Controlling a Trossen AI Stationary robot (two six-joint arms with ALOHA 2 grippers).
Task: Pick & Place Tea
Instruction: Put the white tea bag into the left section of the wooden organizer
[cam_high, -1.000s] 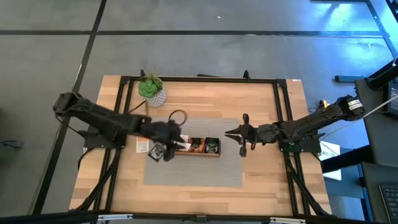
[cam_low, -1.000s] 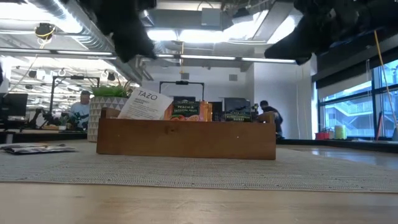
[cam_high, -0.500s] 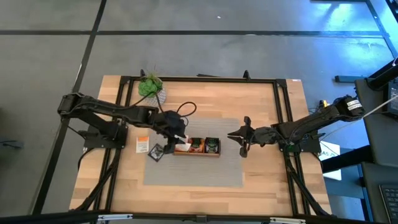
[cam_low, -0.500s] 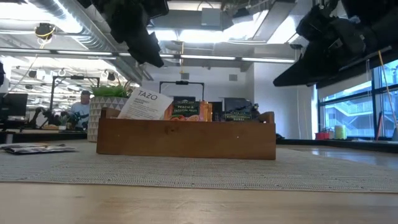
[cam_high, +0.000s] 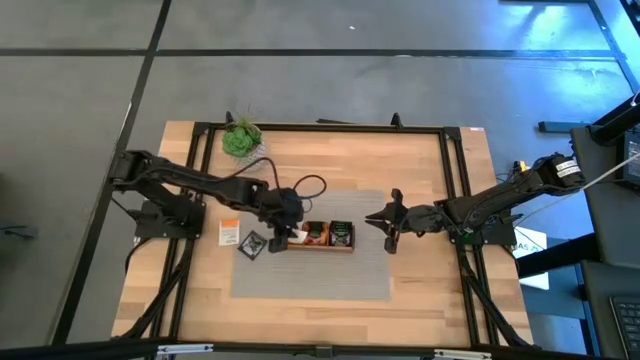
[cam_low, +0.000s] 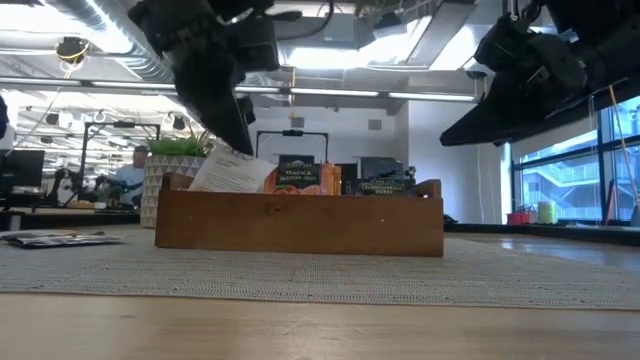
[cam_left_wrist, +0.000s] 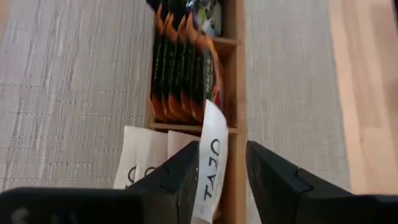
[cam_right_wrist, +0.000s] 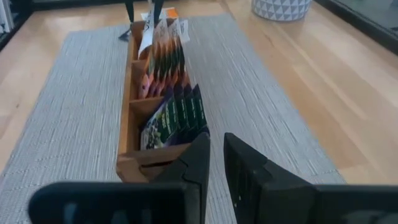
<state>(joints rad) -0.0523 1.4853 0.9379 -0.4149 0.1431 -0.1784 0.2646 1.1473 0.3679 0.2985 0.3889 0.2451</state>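
Note:
The brown wooden tray (cam_high: 345, 247) lies on a grey mat and holds upright tea sachets in three compartments: white ones (cam_left_wrist: 144, 167), orange-edged dark ones (cam_left_wrist: 183, 68) and dark green ones (cam_right_wrist: 177, 115). One white sachet (cam_left_wrist: 210, 155) stands tilted above the others. My left gripper (cam_left_wrist: 222, 149) is open, pointing steeply down over the tray's left compartment (cam_high: 283, 232), one finger on each side of that sachet. My right gripper (cam_high: 370, 215) hangs slightly open above the mat, right of the tray, with nothing between its fingers (cam_right_wrist: 216, 140). Two loose sachets (cam_high: 230, 233) lie left of the tray. My left gripper comes from above, slanting from the table's left, with its fingers (cam_left_wrist: 183, 174) straddling the top part of the tilted white sachet (cam_left_wrist: 214, 134), across its thin faces. One finger's edge shows right against the sachet; whether it touches, I cannot tell. The sachet's lower end stays in the tray.
A small green plant in a white pot (cam_high: 243, 140) stands at the far left of the table. The grey mat (cam_high: 310, 275) has bare room near and right of the tray. Black frame bars (cam_high: 320, 127) run along the table's edges. People and desks show beyond the table in the low view.
My left gripper has gone toward the table's right edge and down, tipping steeper, above the tray's left compartment, and now straddles the white sachet. My right gripper has sunk a little. The sachets have kept their places.

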